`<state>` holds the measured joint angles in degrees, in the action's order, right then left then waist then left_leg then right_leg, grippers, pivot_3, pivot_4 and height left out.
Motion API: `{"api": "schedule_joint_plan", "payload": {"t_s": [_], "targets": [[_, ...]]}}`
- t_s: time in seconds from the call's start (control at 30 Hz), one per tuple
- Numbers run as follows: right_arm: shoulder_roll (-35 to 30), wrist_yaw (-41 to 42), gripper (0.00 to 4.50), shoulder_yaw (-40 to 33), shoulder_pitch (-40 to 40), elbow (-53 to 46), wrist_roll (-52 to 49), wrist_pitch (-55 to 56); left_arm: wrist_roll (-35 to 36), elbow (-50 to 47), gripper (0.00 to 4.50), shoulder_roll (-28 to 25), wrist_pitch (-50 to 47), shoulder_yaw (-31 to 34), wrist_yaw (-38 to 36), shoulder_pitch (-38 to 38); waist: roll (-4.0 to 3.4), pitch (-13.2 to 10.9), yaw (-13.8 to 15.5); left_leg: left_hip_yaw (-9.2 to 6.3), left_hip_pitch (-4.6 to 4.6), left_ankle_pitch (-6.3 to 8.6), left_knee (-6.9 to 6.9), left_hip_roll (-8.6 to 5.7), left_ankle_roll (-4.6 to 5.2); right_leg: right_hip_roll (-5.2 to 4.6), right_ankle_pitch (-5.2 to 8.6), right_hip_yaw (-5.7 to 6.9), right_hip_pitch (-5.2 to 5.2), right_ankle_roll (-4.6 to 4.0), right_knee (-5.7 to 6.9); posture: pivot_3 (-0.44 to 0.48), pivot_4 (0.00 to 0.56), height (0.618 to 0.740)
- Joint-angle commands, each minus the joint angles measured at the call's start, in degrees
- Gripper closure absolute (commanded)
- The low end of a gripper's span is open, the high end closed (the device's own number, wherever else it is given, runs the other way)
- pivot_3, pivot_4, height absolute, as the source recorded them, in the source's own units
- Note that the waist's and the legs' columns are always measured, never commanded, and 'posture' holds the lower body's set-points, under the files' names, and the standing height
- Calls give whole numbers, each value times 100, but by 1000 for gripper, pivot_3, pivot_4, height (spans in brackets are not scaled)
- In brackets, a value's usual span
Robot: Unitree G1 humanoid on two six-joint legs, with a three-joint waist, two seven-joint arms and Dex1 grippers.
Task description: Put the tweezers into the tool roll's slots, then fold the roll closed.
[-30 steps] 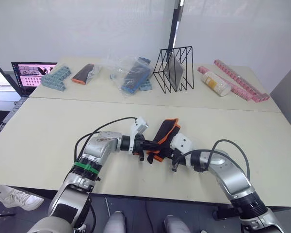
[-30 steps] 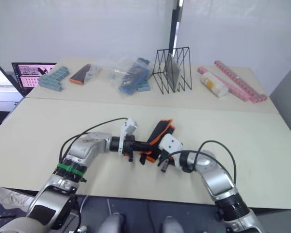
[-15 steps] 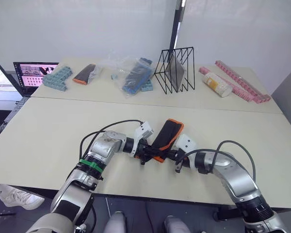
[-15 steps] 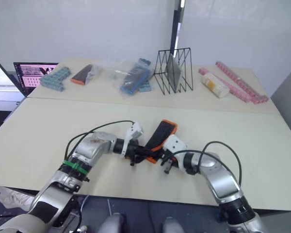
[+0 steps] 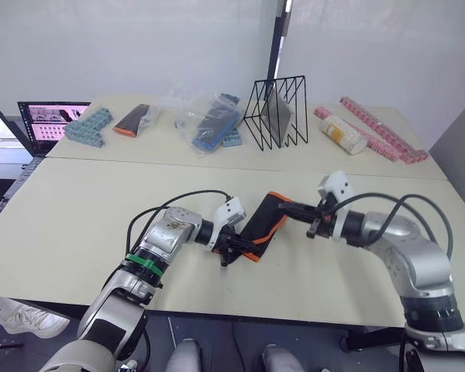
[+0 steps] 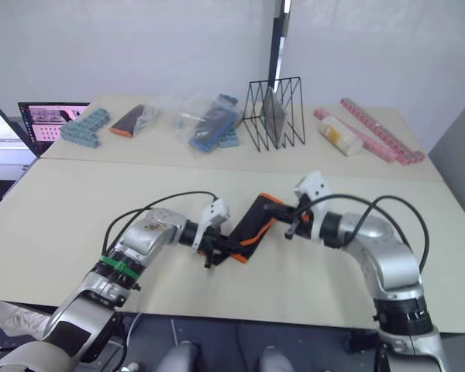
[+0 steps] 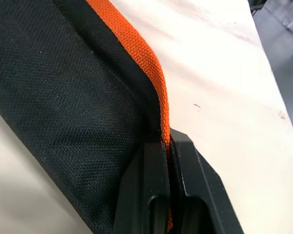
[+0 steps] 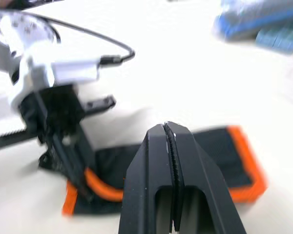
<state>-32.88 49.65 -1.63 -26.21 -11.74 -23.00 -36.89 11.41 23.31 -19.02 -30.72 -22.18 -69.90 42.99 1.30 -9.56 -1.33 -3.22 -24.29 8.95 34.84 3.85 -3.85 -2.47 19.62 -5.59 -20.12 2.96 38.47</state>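
The tool roll (image 5: 263,224) lies folded on the near table, black with orange trim, slanting away from me. My left gripper (image 5: 232,244) is shut on the roll's orange edge (image 7: 154,73) at its near end. My right gripper (image 5: 285,207) hovers well above the roll's far end, shut, with nothing between its fingers (image 8: 158,146). In the right wrist view the roll (image 8: 219,153) lies below these fingers, with the left gripper (image 8: 71,161) at its other end. No tweezers are in sight.
On the far table stand a black wire rack (image 5: 278,109), clear bags with blue parts (image 5: 211,118), teal blocks (image 5: 88,125), a black-and-orange pouch (image 5: 132,118), a white cylinder (image 5: 344,133) and pink strips (image 5: 385,129). A laptop (image 5: 49,118) sits far left.
My right gripper has lifted away from the roll's near side and swung right to its far end. The roll now lies flatter. The left gripper keeps its hold on the edge.
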Motion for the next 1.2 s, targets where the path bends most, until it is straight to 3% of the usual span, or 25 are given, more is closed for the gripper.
{"api": "schedule_joint_plan", "payload": {"t_s": [0.03, 0.23, 0.37, 0.53, 0.7, 0.87, 0.97, 1.1, 1.2], "targets": [[201, 60, 4500, 366, -123, 402, 195, 444, -424, 314, 4468, -95, -102, -313, 132, -199, 1, 1, -1, 0, 0, 0, 0, 0, 0, 0, 0, 0, 0, 0, 0, 0, 150, 735], [607, 123, 4500, 1107, -206, 1440, 786, 1243, -486, 257, 4468, -57, 188, -230, 259, -167, -2, 3, -9, 1, -1, 0, 2, 0, 0, 0, 0, -1, -1, 0, 0, 0, 150, 735], [459, -5, 4500, 1373, -54, 2245, 1408, 1744, -404, 6, 4468, -183, 138, -142, 185, -189, -3, 3, 8, 2, -4, 0, 5, -1, 0, -1, 0, -1, -1, 0, 0, 0, 150, 735], [338, -8, 4500, 1527, 8, 2868, 1707, 2209, -30, -636, 4468, -586, 80, -32, -417, -311, -3, 8, -77, 2, 7, 0, -4, 5, 0, 4, 0, -1, 1, 0, 2, 0, 150, 735], [366, 95, 4500, 1569, -42, 3026, 1662, 2324, 558, -1066, 2909, -884, -219, 449, -835, -121, -4, 8, -107, 0, 8, 0, -6, 5, 0, 3, 0, 1, 1, 0, 6, 0, 150, 735], [371, 168, 4500, 1584, -74, 3060, 1655, 2316, 1038, -1191, 1254, -799, -361, 1012, -732, 32, -3, 8, -56, 0, 5, -1, 11, 3, -2, 1, 1, 1, 11, 2, -1, 0, 150, 735], [374, 182, 4500, 1581, -68, 3042, 1649, 2299, 1097, -1125, 1254, -657, -277, 1119, -663, 22, -4, 8, -62, 0, 5, -2, 11, 3, -2, 1, 2, 1, 11, 3, -2, 0, 150, 735], [368, 186, 4500, 1577, -39, 2962, 1639, 2264, 954, -835, 2413, -358, -79, 971, -562, -84, -4, 9, -64, 0, 5, -1, 8, 3, -2, 1, 1, 0, 10, 2, -1, 0, 150, 735], [373, 194, 4500, 1556, -21, 2911, 1614, 2257, 448, -409, 3457, -172, 760, 664, -448, -182, -4, 9, -58, 1, 5, -1, 9, 3, -2, 1, 1, 0, 10, 2, -2, 0, 150, 735]]}}
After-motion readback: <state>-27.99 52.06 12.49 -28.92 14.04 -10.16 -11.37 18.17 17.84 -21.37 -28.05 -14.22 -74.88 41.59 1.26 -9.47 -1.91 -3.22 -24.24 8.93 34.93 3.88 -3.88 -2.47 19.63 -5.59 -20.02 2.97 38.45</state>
